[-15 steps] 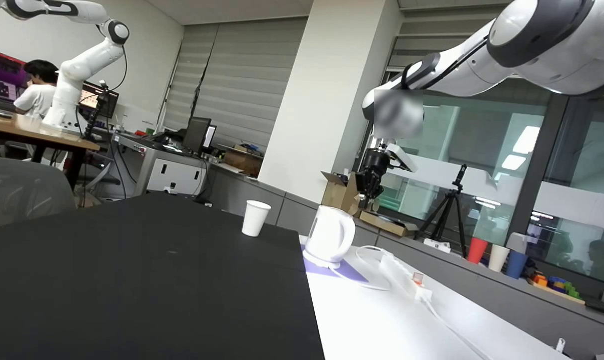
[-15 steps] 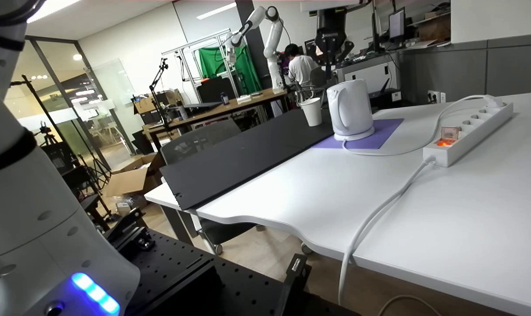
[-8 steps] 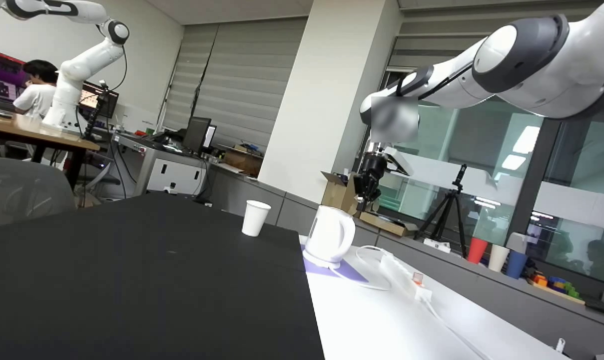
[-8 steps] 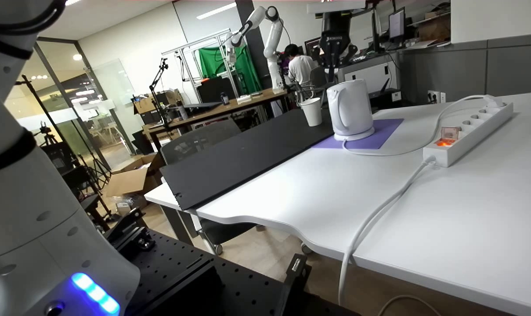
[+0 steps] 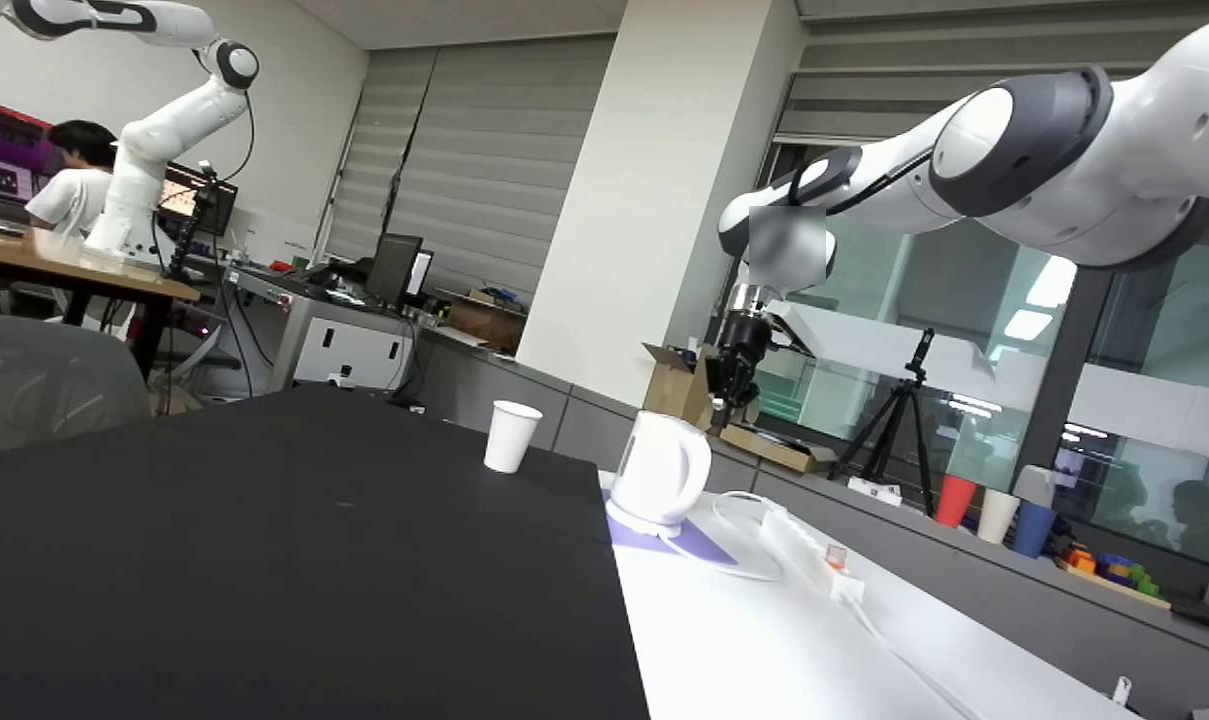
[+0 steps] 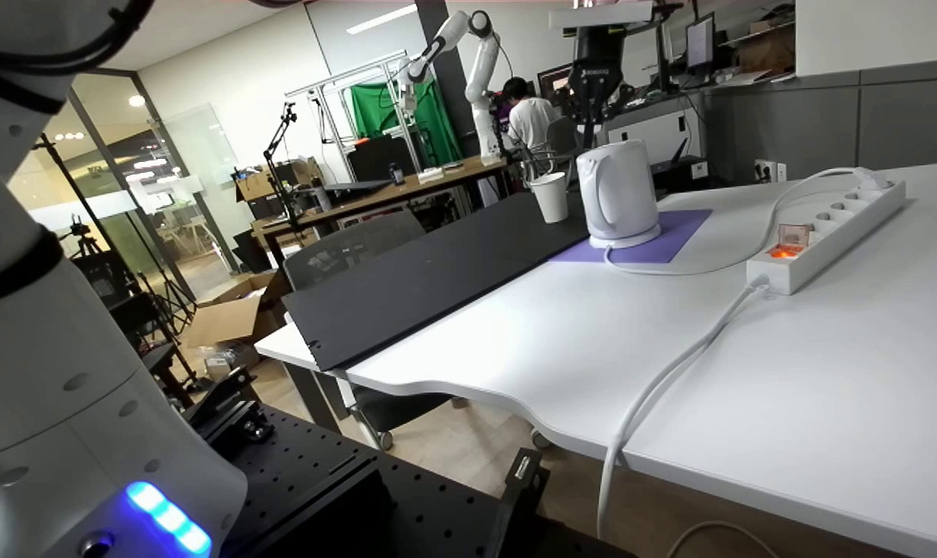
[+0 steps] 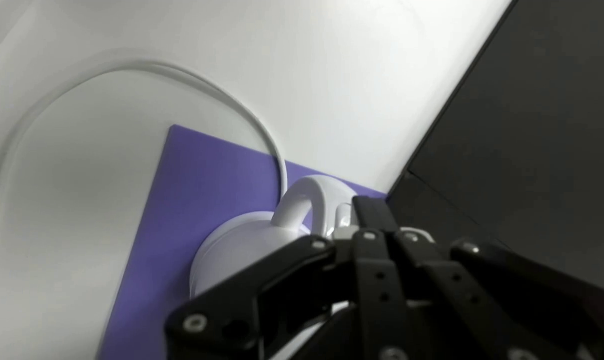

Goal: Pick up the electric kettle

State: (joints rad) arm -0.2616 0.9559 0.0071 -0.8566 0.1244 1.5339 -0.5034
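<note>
The white electric kettle (image 5: 657, 468) stands upright on its base on a purple mat, and it also shows in an exterior view (image 6: 631, 194). Its loop handle (image 7: 302, 197) shows in the wrist view, beside the fingers, with part of the rounded body hidden behind the gripper. My gripper (image 5: 720, 415) points down with its fingers together and nothing visible between them. In an exterior view the fingertips (image 6: 588, 139) appear just above the kettle's top edge. In the wrist view the fingertips (image 7: 374, 212) overlap part of the kettle's top. I cannot see any contact.
A white paper cup (image 5: 512, 437) stands on the black board (image 5: 314, 560) beside the kettle. The purple mat (image 6: 685, 229) lies on the white table (image 6: 530, 333). A white power strip (image 6: 832, 232) and its cables lie on the table on the kettle's handle side.
My gripper has come down a little, and its fingertips appear nearer the kettle's top. The fingers stay together. The kettle and the cup have not moved.
</note>
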